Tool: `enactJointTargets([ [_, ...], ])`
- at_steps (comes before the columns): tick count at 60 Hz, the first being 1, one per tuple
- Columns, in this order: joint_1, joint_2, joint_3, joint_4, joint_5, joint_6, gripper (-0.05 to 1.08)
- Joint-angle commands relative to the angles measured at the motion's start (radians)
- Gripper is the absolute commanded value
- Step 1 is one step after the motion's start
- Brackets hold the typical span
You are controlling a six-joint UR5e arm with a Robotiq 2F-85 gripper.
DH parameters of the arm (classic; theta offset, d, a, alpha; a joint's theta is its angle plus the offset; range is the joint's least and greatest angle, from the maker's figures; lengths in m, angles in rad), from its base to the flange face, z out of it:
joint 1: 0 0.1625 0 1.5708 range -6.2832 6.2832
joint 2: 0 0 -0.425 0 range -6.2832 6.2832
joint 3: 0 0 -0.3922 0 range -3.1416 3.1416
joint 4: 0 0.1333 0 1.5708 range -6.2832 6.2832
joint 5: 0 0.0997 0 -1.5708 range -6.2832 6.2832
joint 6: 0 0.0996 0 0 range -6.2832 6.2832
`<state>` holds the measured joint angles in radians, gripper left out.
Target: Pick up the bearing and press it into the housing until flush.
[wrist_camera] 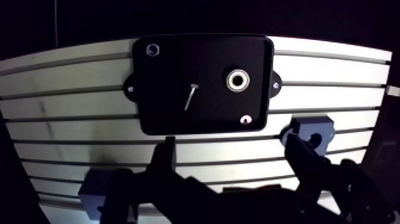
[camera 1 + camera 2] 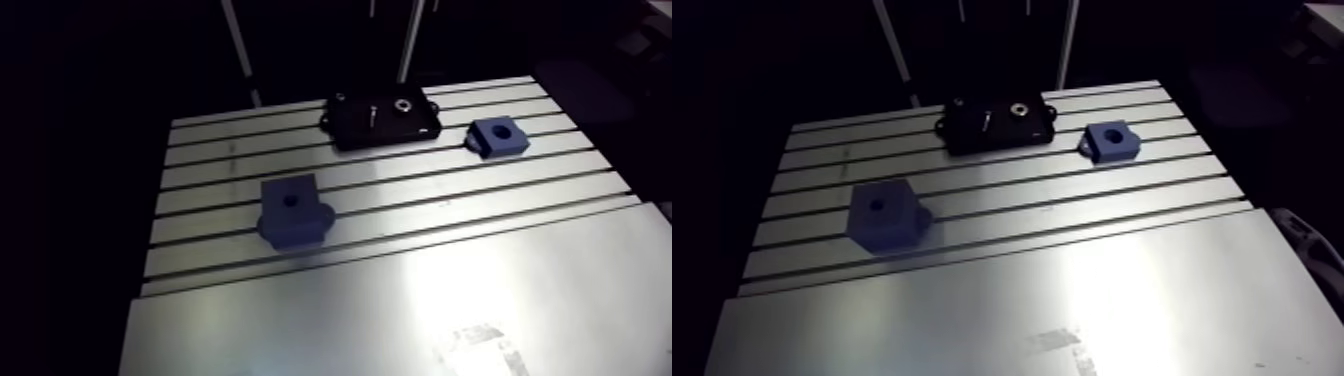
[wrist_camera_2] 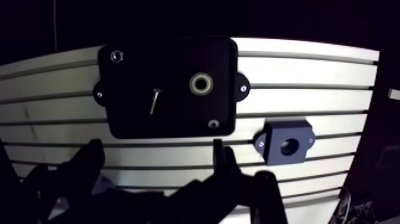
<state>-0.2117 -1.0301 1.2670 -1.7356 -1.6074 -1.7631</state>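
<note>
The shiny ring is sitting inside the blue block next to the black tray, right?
No. The shiny ring lies on the black tray, not inside the blue block, as the wrist view shows.

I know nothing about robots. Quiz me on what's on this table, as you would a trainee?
1. Where does the metal bearing lie?
A. on the black tray
B. inside a blue block
C. between the gripper's fingers
2. True or false: the gripper is shut on the bearing.
3. Fill in: ___ blue blocks stand on the slotted table.

Key
1. A. It sits on the tray, beside a small screw.
2. False. The fingers are apart, with nothing between them.
3. Two.
</note>
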Motion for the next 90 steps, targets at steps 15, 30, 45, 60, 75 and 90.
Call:
enactJointTargets([
  [15, -0.043, 0.087, 0.005, -0.123, 0.004, -0.018, 0.01],
  [30, -0.044, 0.117, 0.022, -0.168, 0.001, -0.035, 0.01],
  [45, -0.044, 0.132, 0.051, -0.202, 0.0, -0.034, 0.03],
  [60, -0.053, 0.138, 0.069, -0.206, 0.0, -0.034, 0.08],
  [75, -0.055, 0.159, 0.077, -0.223, -0.001, -0.035, 0.19],
  [90, -0.052, 0.167, 0.083, -0.226, 0.0, -0.034, 0.24],
])
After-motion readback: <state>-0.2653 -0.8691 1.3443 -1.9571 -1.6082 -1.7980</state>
